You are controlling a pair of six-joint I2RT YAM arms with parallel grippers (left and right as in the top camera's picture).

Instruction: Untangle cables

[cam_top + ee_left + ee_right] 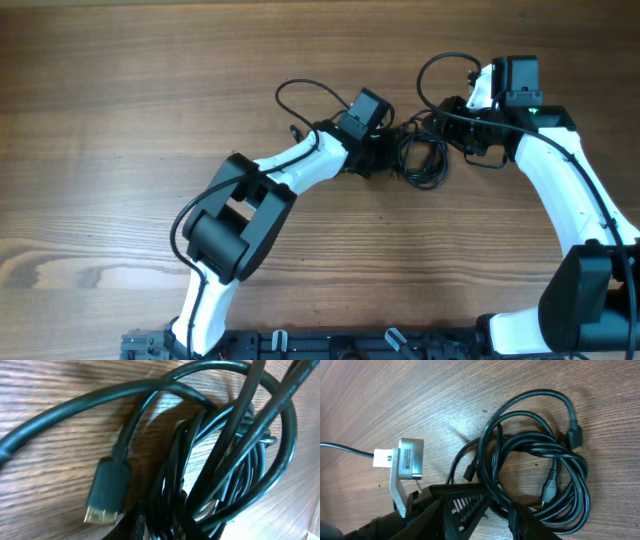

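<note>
Cables [425, 160], coiled at 1 o'clock of table [120, 120] centre, lie between both arms, we judge for opposed pulling: right gripper [501, 510] is part open near strands at 3 o'clock; whether left gripper [388, 162], at 9 o'clock, grips, we cannot tell.

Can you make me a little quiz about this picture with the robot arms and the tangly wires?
1. True or false: the cables lie stretched out in one straight line.
2. What colour are the cables? A black, B red, C white.
3. Fill in: the table looks made of ____.
Key: 1 false; 2 A; 3 wood.
</note>
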